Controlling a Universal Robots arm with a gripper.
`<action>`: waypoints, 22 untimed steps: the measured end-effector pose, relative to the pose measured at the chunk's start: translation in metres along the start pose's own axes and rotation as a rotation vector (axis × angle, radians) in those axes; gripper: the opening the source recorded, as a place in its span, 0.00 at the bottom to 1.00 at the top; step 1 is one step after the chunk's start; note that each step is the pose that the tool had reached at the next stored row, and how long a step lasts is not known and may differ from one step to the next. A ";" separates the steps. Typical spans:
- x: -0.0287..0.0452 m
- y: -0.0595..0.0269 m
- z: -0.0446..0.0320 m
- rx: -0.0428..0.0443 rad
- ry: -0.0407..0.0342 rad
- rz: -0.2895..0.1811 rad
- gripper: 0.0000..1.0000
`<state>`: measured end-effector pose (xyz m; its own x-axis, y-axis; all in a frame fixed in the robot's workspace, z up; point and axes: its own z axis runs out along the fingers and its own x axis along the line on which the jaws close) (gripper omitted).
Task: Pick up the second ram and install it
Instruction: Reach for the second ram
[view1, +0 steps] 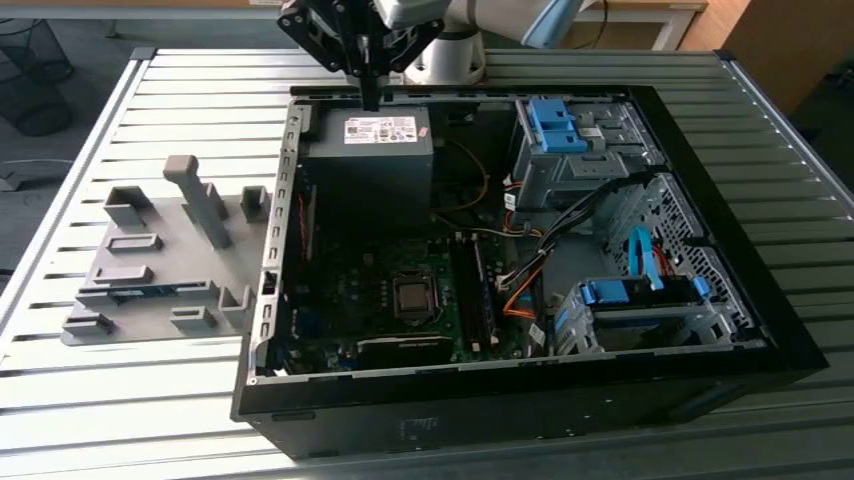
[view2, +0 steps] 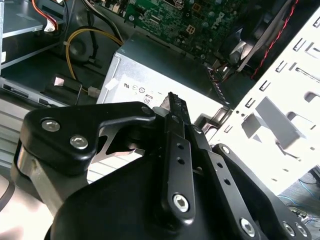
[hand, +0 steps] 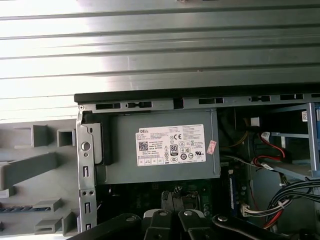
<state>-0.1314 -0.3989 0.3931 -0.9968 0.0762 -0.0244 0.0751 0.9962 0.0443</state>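
The second ram is a thin blue stick lying edge-up in a slot of the grey holder block, on the exterior view's left of the open computer case. In the first wrist view the second ram shows as a thin grey strip in that holder. My gripper hangs over the case's far edge, just above the grey power supply, far from the ram. In the second wrist view the gripper has its black fingers pressed together with nothing between them.
Inside the case lie the motherboard with its memory slots, orange and black cables and blue-tabbed drive cages. The ribbed metal table surrounds the case. The holder block carries one upright grey post and several low slotted holders.
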 end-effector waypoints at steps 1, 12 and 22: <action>0.0003 0.0000 0.0000 0.0000 0.0000 0.000 0.11; 0.0037 -0.0003 0.0002 -0.0001 -0.0001 0.000 0.11; 0.0071 -0.0006 0.0003 0.0000 0.0000 0.000 0.11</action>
<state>-0.1385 -0.3989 0.3926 -0.9968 0.0762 -0.0245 0.0750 0.9962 0.0443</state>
